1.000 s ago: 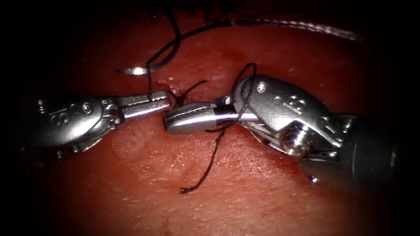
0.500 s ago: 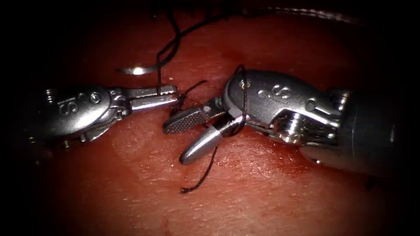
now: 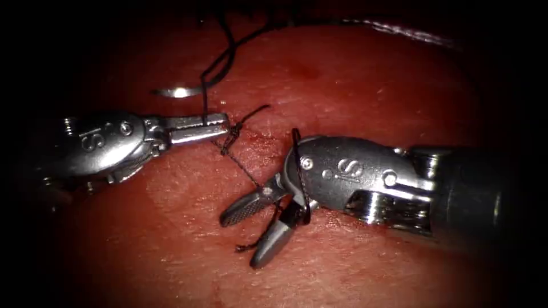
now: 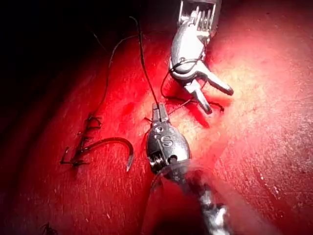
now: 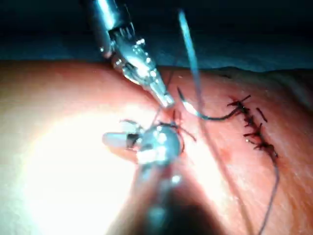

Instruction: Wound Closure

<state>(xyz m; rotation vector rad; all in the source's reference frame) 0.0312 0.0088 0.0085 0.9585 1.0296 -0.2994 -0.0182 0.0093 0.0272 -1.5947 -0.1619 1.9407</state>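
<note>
My left tool (image 3: 222, 126) comes in from the left with its jaws shut on the black thread (image 3: 204, 114), just beside a knot (image 3: 231, 134) on the tissue (image 3: 354, 85). My right tool (image 3: 242, 239) has its jaws open and holds nothing. A loop of thread (image 3: 297, 171) is wound round its wrist, and a strand (image 3: 245, 168) runs taut from the left tool's jaws to the base of its own. The curved needle (image 3: 180, 91) lies free on the tissue behind the left tool, held by neither. In the left wrist view the needle (image 4: 115, 144) lies flat beside the left tool (image 4: 159, 113).
A short loose thread end (image 3: 246, 246) lies on the tissue under the right tool's jaws. Finished stitches (image 5: 252, 127) with cut thread ends (image 4: 78, 152) run along the closed cut beyond the needle (image 5: 205, 116). Red fluid wets the tissue around the knot.
The right tool's jaws were shut a second ago; they have opened and the tool has moved down and away from the knot, drawing a strand taut. The left tool shifted slightly right.
</note>
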